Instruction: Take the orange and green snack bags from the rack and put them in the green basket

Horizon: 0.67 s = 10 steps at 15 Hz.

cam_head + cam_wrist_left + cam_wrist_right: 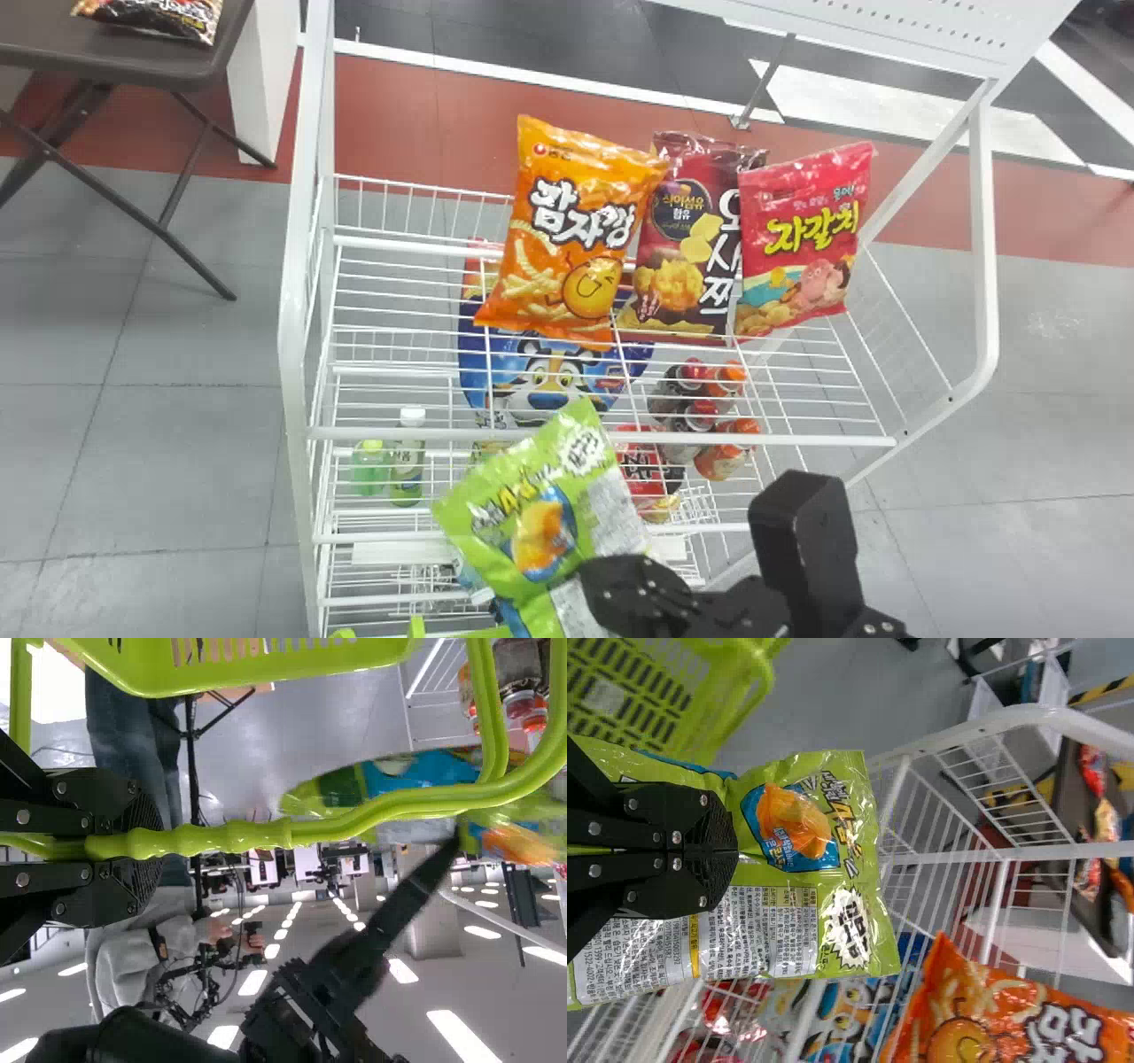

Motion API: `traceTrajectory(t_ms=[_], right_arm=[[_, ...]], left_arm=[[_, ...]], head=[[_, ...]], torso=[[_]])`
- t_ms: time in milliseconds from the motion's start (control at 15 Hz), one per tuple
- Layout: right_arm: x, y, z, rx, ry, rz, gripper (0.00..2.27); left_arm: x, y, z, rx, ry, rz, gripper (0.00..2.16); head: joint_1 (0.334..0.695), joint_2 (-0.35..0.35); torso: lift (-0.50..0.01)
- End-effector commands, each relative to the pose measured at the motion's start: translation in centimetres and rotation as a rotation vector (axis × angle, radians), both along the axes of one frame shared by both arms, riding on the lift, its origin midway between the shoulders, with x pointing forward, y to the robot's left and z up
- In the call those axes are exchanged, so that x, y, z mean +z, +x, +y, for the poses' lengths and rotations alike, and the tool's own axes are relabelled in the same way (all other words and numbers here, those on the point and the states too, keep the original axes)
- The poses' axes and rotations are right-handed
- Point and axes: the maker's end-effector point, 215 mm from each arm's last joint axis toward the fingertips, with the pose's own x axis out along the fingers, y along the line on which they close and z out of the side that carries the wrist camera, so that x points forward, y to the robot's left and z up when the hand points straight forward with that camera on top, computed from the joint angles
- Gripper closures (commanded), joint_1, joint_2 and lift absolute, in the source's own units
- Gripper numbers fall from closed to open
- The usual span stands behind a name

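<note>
In the head view my right gripper (611, 580) is at the bottom, right of centre, shut on the green snack bag (532, 523), which hangs tilted in front of the rack. The right wrist view shows my right gripper (735, 852) pinching the middle of the green bag (864, 842). The orange snack bag (576, 230) stands on the rack's top shelf, left of two other bags. At the head view's bottom edge, part of the green basket (416, 629) shows by the green bag's lower end. My left gripper (133, 846) is shut on the handle of the green basket (266, 682).
The white wire rack (602, 436) has a front rail and tall side frames. A dark red bag (682, 239) and a pink bag (802, 239) stand beside the orange one. Bottles (407, 456) and other packs are lower down. A dark table (151, 58) stands at the back left.
</note>
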Motion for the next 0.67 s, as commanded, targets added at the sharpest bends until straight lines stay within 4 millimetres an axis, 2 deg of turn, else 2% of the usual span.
traceTrajectory(t_ms=[0,133,267,467,600], right_arm=[[-1.1,-3.6,-1.5,0.023,-0.059,0.119,2.25],[-2.4,-6.5,-2.5,0.062,-0.11,0.225,2.25],[-3.0,-8.0,-2.2,0.084,-0.112,0.274,2.25],[-3.7,-11.0,0.5,0.137,-0.068,0.355,2.25],[-4.0,-11.5,2.8,0.176,-0.031,0.361,2.25]], left_arm=[[0.2,0.0,0.2,0.004,0.004,-0.003,2.15],[0.2,-0.1,0.4,0.009,0.011,-0.004,2.15],[0.2,-0.1,0.3,0.012,0.013,-0.002,2.15],[0.1,0.0,0.2,0.014,0.016,-0.002,2.15],[0.2,0.0,-0.1,0.013,0.015,-0.003,2.15]], head=[[0.695,-0.35],[0.695,-0.35],[0.695,-0.35],[0.695,-0.35],[0.695,-0.35]], torso=[[0.0],[0.0],[0.0],[0.0],[0.0]])
